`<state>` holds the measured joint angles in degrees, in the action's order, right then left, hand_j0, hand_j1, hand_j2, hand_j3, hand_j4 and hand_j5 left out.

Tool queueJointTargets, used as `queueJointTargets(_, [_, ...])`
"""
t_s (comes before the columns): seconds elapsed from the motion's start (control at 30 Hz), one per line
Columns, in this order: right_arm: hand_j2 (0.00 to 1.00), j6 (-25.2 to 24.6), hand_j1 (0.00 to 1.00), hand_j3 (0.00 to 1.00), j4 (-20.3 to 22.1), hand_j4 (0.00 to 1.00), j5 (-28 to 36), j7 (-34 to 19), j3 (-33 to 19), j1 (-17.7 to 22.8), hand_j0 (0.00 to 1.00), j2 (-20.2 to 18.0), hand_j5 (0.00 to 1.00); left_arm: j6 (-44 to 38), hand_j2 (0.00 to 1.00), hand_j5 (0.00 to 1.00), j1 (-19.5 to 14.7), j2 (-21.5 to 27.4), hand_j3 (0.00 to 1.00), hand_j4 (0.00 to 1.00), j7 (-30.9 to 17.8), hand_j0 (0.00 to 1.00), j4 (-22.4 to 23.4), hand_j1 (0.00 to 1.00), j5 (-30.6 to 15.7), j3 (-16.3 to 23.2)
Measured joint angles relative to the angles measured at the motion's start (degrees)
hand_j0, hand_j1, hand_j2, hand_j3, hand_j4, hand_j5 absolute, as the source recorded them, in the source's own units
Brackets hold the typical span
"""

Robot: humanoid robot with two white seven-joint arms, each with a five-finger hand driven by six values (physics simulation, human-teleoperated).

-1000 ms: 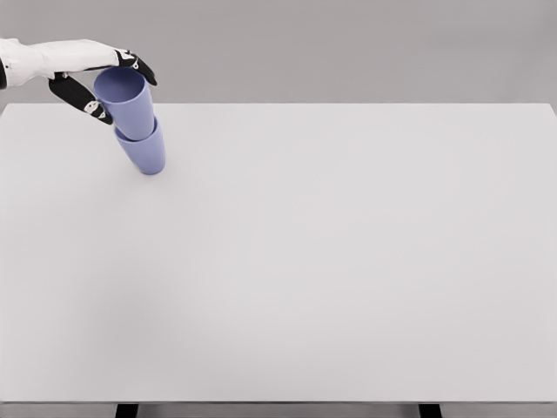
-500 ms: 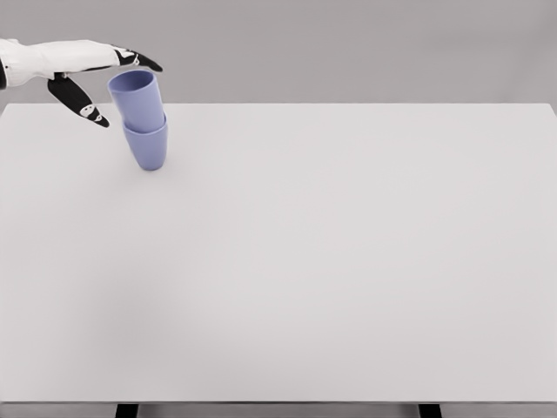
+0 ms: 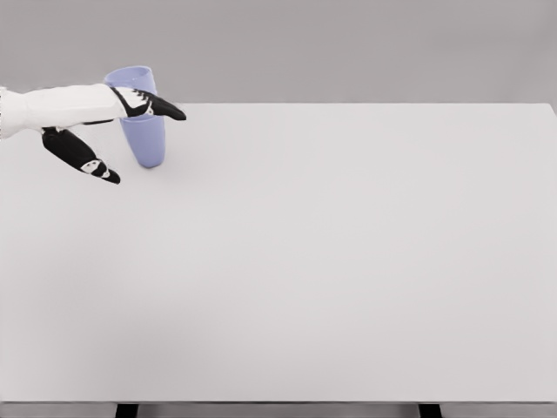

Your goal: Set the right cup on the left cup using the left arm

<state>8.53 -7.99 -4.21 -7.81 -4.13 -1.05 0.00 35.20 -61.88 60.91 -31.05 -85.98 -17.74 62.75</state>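
Two lavender-blue cups [image 3: 144, 139] stand nested one inside the other near the table's far left corner, the upper rim [image 3: 130, 76] showing above my hand. My left hand [image 3: 139, 139] reaches in from the left edge in front of the stack, fingers spread and holding nothing. Its upper fingers [image 3: 157, 106] cross the middle of the stack and hide the seam between the cups. The thumb [image 3: 87, 158] hangs lower left, apart from the cups. The right arm does not show.
The white table [image 3: 331, 261] fills most of the view, its far edge just behind the cups. Two dark table legs [image 3: 127, 410] show at the bottom edge.
My left hand let go of the upper cup, opened, and moved down and toward the camera. The stack has settled from a tilt to nearly upright.
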Motion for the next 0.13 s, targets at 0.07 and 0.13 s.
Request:
queueJointTargets(0.07, [1.00,0.0,1.00,1.00,0.0,1.00,0.0,0.0,0.0,0.0,1.00,0.0,1.00,-0.1,1.00,1.00,6.8,2.5,1.00,1.00,0.0,1.00,-5.3,1.00,-1.0,-2.1])
queueJointTargets(0.13, [1.00,0.0,1.00,1.00,0.0,1.00,0.0,0.0,0.0,0.0,1.00,0.0,1.00,0.0,1.00,1.00,12.5,3.9,1.00,1.00,0.0,1.00,-9.1,1.00,-1.2,-4.5])
